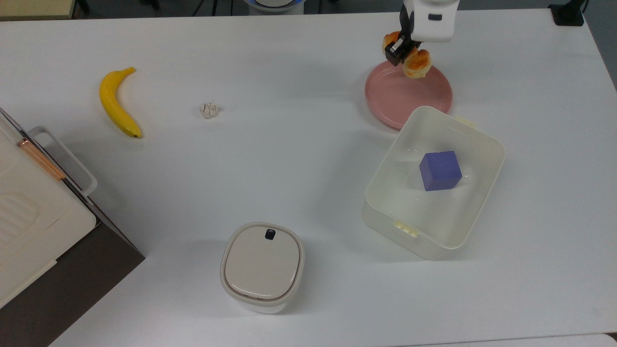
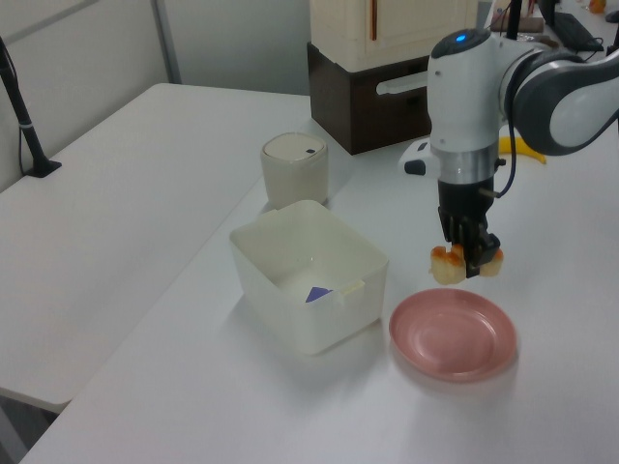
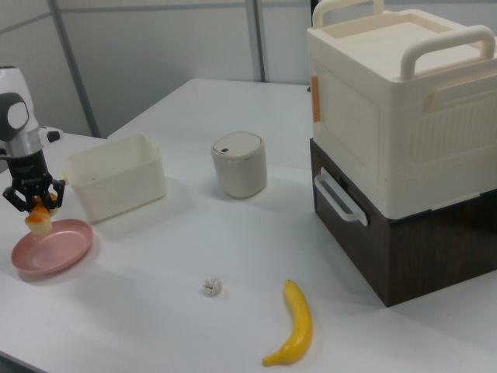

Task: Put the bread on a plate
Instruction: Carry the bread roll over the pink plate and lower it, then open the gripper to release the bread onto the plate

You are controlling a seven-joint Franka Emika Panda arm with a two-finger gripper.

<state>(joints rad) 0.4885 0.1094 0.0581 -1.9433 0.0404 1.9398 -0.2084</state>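
The small oblong bread (image 1: 415, 61), pale cream below with an orange-brown glazed, lumpy top, hangs in the air, clamped across its middle by the black two-finger pincer (image 1: 401, 50) of the white robot arm. The pincer is closed on the bread, with one end of the loaf protruding on each side of the fingers, as the left view (image 2: 462, 263) shows.

Position: in the left view the bread is above the far rim of the round salmon-pink plate (image 2: 453, 333) and clear of its surface. In the right view the bread (image 3: 36, 217) sits just above the plate (image 3: 51, 247). The bread is not yet resting on the plate.

Handling judgement:
- The bread appears light; the pincer carries it with no visible sag.
- The body is probably soft and compressible. A mid-length grip across the narrow width, as held here, suits it, since the load stays balanced.
- The glazed top may be slick, so the pale sides make the better contact surfaces.
- Excess squeeze may dent or tear the loaf.
- The lumpy shape may roll on release. Lowering close to the flat centre of the plate before opening is advisable.

Nearby items: the cream square plastic tub (image 1: 434, 183) holding a blue-violet cube (image 1: 439, 170) stands just beside the plate on the white bench (image 1: 289, 159). A descent over the plate centre needs clearance from the tub wall.
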